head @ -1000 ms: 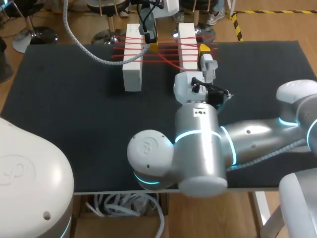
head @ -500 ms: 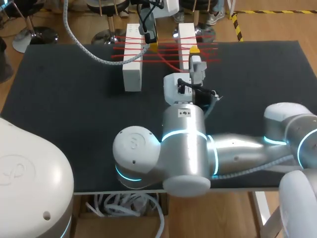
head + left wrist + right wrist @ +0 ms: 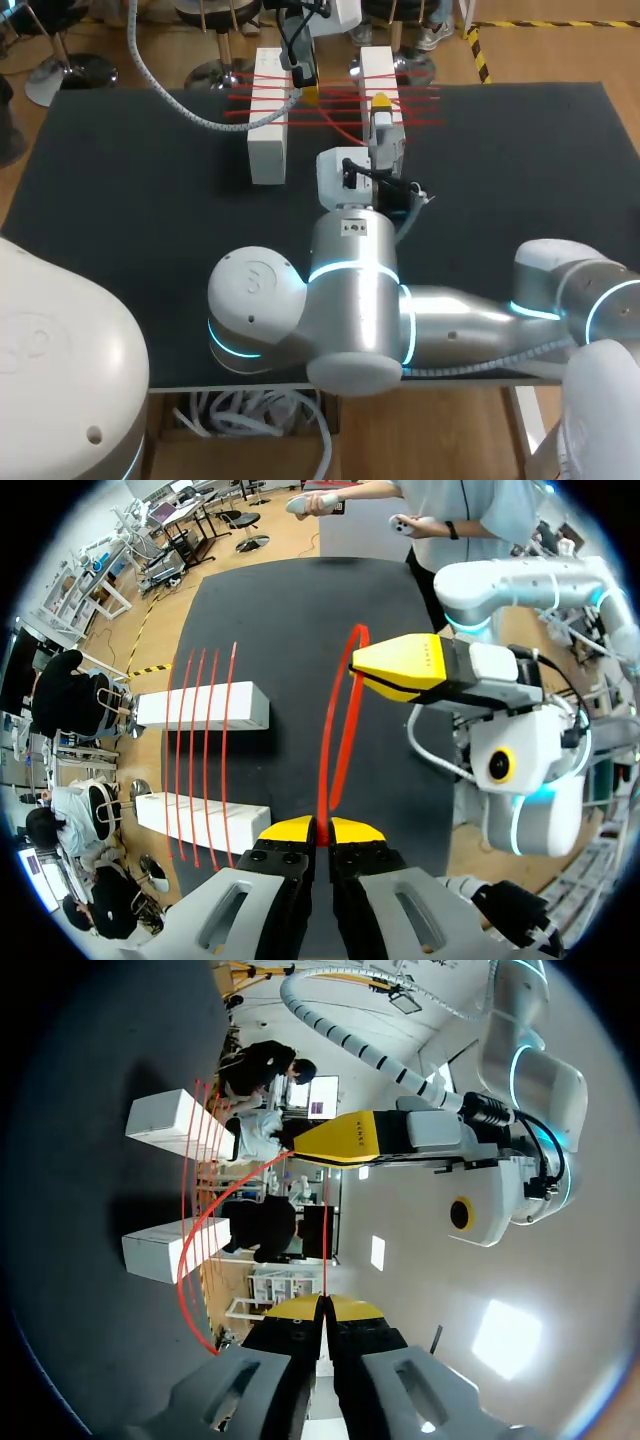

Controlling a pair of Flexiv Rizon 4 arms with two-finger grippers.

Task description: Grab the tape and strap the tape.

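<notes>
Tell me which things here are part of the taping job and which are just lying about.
Part of the job: red tape, left white block, right white block, left gripper, right gripper, both shut on the tape.
Just there: black table.

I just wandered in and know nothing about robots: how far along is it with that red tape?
Done: several red strands already stretch across the two white blocks. In hand: another loop of red tape, pinched by the left arm's fingers and the right arm's fingers, held near the blocks. Left: stretching this loop over both blocks, which doesn't look done yet.
</notes>
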